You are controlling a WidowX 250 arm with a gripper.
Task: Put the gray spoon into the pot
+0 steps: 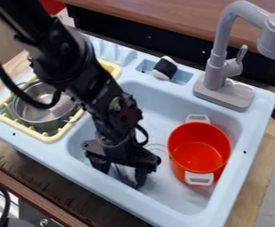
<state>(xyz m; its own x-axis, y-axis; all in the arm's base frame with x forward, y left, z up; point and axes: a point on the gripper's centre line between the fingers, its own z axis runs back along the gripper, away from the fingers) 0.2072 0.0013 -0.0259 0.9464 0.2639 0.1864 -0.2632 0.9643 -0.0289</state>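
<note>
The black hand (121, 171) was spread, low in the light-blue plastic sink (234, 168).
Probably it was so for gripping the gray spoon, beside the round red pot (198, 144).

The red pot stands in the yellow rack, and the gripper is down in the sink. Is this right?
Not fully. The camera view shows the red pot standing in the sink, not in the yellow rack. The gripper is down in the sink, as you wrote.
</note>
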